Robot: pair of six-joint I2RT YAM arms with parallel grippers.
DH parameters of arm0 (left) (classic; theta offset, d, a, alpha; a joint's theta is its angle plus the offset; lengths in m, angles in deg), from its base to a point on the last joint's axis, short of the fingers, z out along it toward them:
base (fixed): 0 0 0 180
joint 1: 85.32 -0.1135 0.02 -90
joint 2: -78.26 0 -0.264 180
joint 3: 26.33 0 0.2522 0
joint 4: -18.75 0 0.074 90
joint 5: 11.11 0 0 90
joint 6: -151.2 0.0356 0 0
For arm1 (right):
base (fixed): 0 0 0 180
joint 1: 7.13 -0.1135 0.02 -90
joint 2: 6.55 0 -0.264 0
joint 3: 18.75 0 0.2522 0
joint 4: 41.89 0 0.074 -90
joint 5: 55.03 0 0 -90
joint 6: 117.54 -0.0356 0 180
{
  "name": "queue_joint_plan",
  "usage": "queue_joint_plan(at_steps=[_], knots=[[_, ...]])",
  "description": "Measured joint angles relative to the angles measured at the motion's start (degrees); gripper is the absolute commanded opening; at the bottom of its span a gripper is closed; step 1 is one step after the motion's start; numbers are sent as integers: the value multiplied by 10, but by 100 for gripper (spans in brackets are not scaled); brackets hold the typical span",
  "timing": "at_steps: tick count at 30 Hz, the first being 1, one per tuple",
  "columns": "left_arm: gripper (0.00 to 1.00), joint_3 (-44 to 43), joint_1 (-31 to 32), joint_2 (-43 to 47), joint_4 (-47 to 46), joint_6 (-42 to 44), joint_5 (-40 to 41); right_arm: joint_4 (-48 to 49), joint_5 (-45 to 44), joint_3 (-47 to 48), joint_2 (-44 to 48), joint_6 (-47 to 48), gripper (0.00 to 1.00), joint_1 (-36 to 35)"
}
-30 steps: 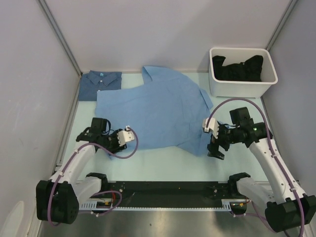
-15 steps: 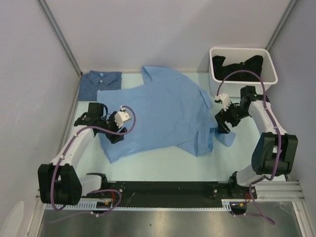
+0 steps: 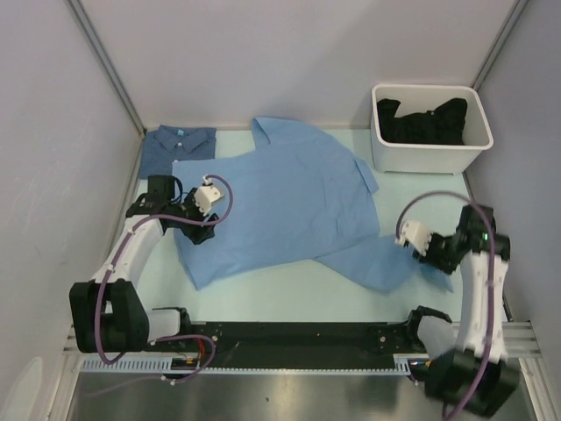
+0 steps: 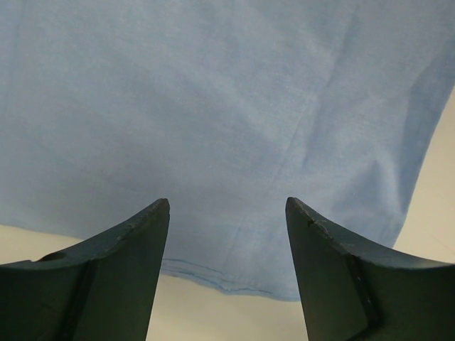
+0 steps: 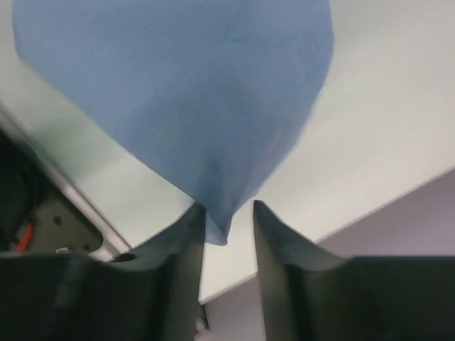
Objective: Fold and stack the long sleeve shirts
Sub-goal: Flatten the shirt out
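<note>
The light sky-blue long sleeve shirt [image 3: 280, 202] lies spread across the middle of the table. One sleeve [image 3: 377, 259] stretches out toward the near right. My right gripper [image 3: 431, 261] sits at that sleeve's end. In the right wrist view the sleeve tip [image 5: 213, 220] hangs between the narrowly parted jaws of the gripper [image 5: 227, 206], touching one finger, with a gap to the other. My left gripper [image 3: 200, 232] hovers open over the shirt's left hem [image 4: 234, 284], nothing pinched in the gripper [image 4: 227, 202]. The denim-blue shirt [image 3: 180, 149] lies folded at the back left.
A white bin [image 3: 429, 158] holding dark clothes stands at the back right. Grey walls close in both sides. A black rail [image 3: 289, 338] runs along the near edge between the arm bases.
My right arm has swung from the shirt's right side to the near right, and the sleeve now lies drawn out that way. The left gripper shifted slightly back over the hem.
</note>
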Motion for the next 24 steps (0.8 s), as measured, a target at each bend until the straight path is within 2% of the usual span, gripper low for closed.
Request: queue_joint_plan(at_steps=[1, 3, 4, 5, 7, 11, 14, 16, 21, 24], knots=[[72, 1, -4, 0, 1, 0, 0, -25, -13, -26, 63, 44, 75, 6], [71, 2, -14, -3, 2, -3, 0, -73, -32, -52, 140, 111, 80, 12], [71, 0, -20, -7, 5, -5, -1, -91, -35, -53, 145, 131, 83, 14], [71, -2, -28, -14, 8, -10, -2, -95, -34, -51, 136, 140, 86, 15], [71, -11, -42, -32, 17, -16, -1, -113, -29, -18, 76, 136, 99, 12], [72, -21, -53, -50, 43, -13, -5, -114, 19, 149, -130, 48, 98, -2], [72, -21, -48, -43, 87, 17, -15, -65, 53, 248, -240, -45, 94, -41], [73, -7, -33, -23, 113, 47, -12, -20, 66, 253, -274, -108, 93, -92], [74, 81, 30, 60, 159, 103, 23, 85, 54, 166, -308, -223, 92, -224], [71, 147, 85, 96, 156, 116, 75, 157, 29, 128, -368, -297, 87, -266]])
